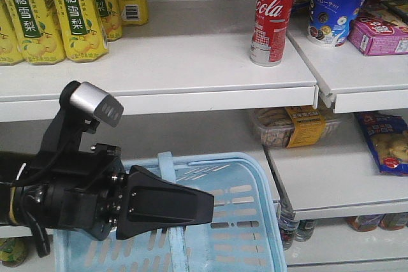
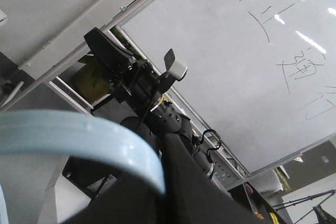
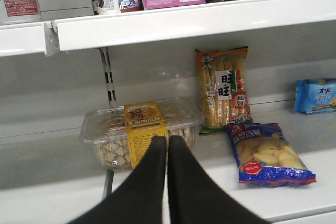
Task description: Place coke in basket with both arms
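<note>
On the upper shelf the coke bottle stands untouched, well above the basket whose handle the left gripper pinches, while the fingers of the right gripper are pressed together, empty, so picking and placing both remain.

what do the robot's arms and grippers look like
The left arm is matte black with loose black cables and a silver-grey camera on a black bracket. The left gripper has black wedge-shaped fingers. The right gripper has two plain black tapered fingers.
</note>
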Tool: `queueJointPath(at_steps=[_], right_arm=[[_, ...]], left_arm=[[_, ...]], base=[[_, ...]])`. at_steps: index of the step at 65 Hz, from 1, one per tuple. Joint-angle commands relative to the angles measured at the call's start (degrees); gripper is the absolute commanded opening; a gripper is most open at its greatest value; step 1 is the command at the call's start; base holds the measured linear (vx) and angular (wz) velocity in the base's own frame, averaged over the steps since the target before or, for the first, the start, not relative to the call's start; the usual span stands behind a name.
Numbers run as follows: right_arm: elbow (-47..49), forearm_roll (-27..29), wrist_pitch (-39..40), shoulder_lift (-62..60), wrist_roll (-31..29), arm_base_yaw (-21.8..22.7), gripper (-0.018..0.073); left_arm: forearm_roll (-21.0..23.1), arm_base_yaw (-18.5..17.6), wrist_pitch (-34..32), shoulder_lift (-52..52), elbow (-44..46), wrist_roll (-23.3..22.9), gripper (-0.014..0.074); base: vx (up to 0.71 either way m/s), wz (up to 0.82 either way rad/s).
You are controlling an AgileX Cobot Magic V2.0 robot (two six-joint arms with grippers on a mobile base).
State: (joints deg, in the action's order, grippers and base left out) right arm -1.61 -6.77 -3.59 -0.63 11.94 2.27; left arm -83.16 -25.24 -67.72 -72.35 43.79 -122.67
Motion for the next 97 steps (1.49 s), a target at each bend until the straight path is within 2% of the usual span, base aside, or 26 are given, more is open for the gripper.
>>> queueJointPath(at_steps=[1, 97], right_arm=[[-0.4, -0.4, 3.9, -0.7, -0.4, 0.3, -0.0005], [-0.4, -0.4, 3.9, -0.7, -0.4, 0.3, -0.0005]], left_arm=[[5.0, -0.4, -6.3, 1.5, 1.6, 0.3, -0.0006], [5.0, -0.4, -6.3, 1.5, 1.6, 0.3, -0.0006]], base=[[0.03, 0.02], [0.02, 0.02]])
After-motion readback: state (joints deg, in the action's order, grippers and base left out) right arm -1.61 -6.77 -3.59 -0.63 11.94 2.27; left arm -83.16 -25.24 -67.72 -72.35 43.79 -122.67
